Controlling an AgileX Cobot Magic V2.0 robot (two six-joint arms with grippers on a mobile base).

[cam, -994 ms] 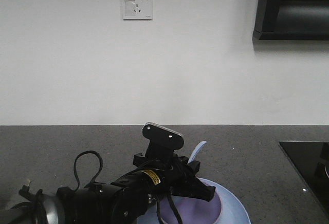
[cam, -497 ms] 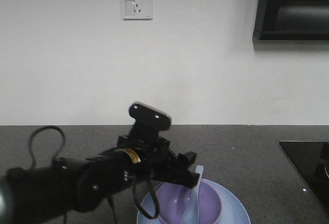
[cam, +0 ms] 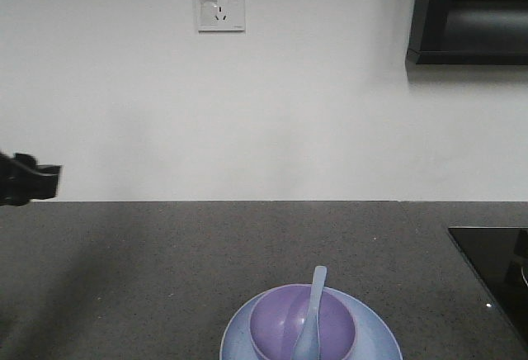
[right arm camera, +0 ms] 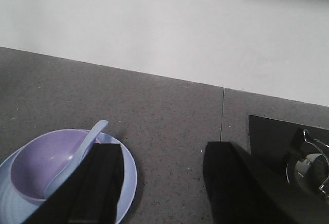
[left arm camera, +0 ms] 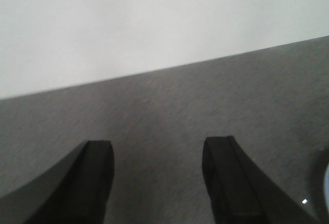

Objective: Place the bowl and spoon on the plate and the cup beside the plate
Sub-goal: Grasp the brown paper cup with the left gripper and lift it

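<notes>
Two of the three placements look done. Bowl (cam: pixel 276 327) sits on plate (cam: pixel 371 331). Spoon (cam: pixel 312 315) lies in the bowl, scoop down inside, handle leaning out over the rim on the wall side.

Cup: not in any view. Cannot say where it stands.

Left gripper (left arm camera: pixel 159 152): jaws apart, nothing between them. Only bare counter (cam: pixel 165 277) below and ahead of it. From the front it shows as a dark tip at the left edge, held above the counter, well apart from the plate.

Right gripper (right arm camera: pixel 164 154): jaws apart, empty. The plate lies below and to its left, with the near finger covering part of the rim. Black hob (right arm camera: pixel 272 136) lies off to its right, with some metal thing on it, too small to name.

Step in hand, as I read it: the cup. Neither arm is on anything, and both look clear of the plate.

Next move calls for:
- finding the cup first; which arm is nearer cannot be told from here
- jaws brought round the cup's wall, closing lightly, since paper crushes
- cup carried upright
- set down on bare counter just beside the plate, clear of the rim so the bowl and spoon are not jogged, and short of the hob
</notes>
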